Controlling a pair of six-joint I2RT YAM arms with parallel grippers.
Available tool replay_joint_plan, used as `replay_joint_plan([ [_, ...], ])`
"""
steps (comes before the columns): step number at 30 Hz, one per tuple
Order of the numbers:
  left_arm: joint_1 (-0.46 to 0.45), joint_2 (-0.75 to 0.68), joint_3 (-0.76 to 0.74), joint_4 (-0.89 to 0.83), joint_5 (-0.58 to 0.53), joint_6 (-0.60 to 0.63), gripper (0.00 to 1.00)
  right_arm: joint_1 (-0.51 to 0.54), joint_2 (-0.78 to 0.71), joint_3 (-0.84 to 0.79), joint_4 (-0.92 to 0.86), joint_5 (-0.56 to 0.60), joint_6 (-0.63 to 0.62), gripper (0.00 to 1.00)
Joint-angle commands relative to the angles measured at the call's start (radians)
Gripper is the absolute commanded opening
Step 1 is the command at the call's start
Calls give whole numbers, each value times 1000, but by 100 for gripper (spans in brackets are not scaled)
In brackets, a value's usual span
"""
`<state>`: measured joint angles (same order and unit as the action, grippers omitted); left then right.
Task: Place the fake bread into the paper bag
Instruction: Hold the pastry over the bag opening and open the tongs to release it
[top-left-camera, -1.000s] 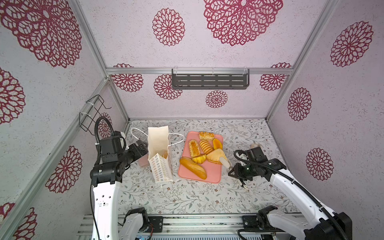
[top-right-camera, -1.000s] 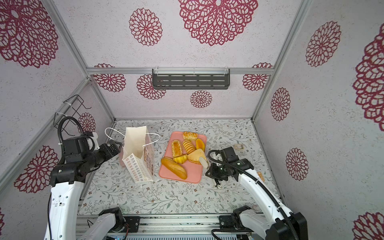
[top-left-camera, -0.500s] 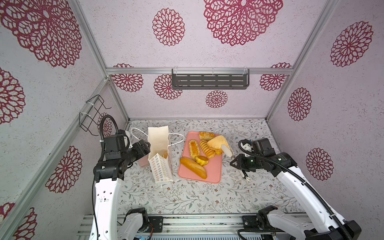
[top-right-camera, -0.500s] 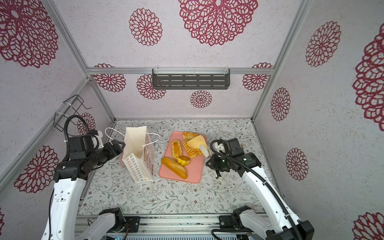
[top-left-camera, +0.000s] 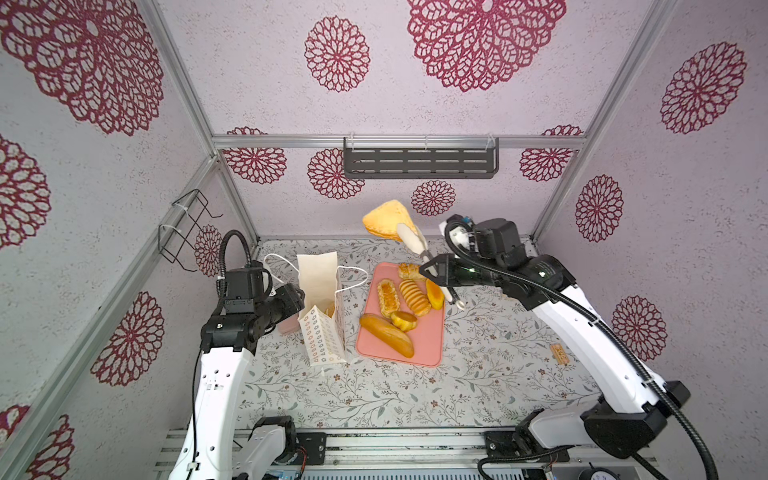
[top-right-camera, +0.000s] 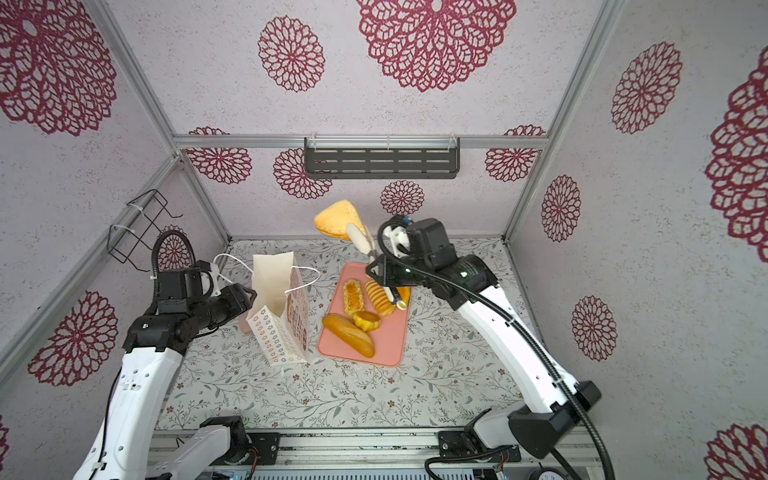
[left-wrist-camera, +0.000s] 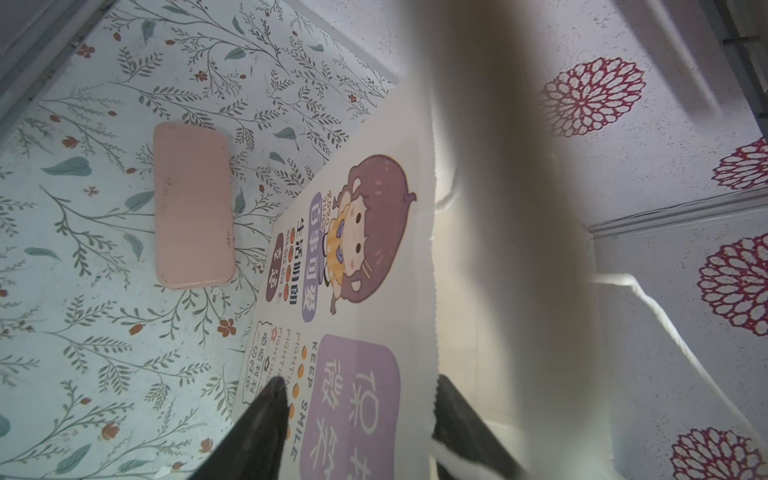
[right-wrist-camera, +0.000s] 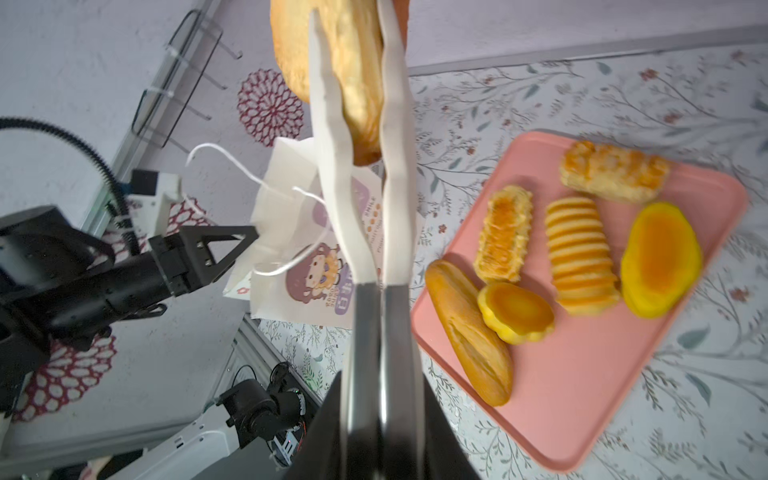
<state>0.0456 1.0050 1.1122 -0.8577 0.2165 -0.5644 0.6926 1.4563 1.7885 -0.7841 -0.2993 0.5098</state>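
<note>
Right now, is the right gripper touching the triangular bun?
Not touching. In the right wrist view the right gripper clamps tongs between both fingers, and only their tips pinch the bun.

The right tool (top-right-camera: 355, 233) pinches a triangular bun (top-right-camera: 334, 217) high above the far end of the tray (top-right-camera: 386, 336). A baguette (top-right-camera: 348, 329), fluted bun (top-right-camera: 366, 320), ridged loaf (top-right-camera: 380, 298) and braided pastry (top-right-camera: 353, 297) lie on it. The left tool (top-right-camera: 246, 297) sits at the left side of the bag (top-right-camera: 276, 328).

Right wrist view: the triangular bun (right-wrist-camera: 332, 62) runs out of frame. Left wrist view: a blurred cream band (left-wrist-camera: 519, 208) swallows mid-frame, and the left gripper (left-wrist-camera: 361, 399) fingers (left-wrist-camera: 266, 415) are cropped at the edge. There's a small tan thing (top-left-camera: 559, 355) on the counter (top-left-camera: 498, 386), too small to tell.
</note>
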Motion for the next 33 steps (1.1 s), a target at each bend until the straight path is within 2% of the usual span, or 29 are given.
replay_joint_plan([
  [1, -10, -14, -16, 24, -17, -11, 52, 91, 82, 176, -77, 98, -80, 12],
  [5, -13, -20, -25, 28, -18, -14, 45, 171, 181, 302, -146, 155, -109, 12],
  [13, -12, -28, -30, 39, -13, -19, 29, 258, 270, 419, -249, 254, -152, 13],
  [22, -13, -15, -17, 62, 5, -34, 19, 316, 320, 500, -352, 348, -213, 15],
  [33, -35, 9, 20, 55, -1, -32, 14, 349, 400, 568, -415, 429, -273, 18],
])
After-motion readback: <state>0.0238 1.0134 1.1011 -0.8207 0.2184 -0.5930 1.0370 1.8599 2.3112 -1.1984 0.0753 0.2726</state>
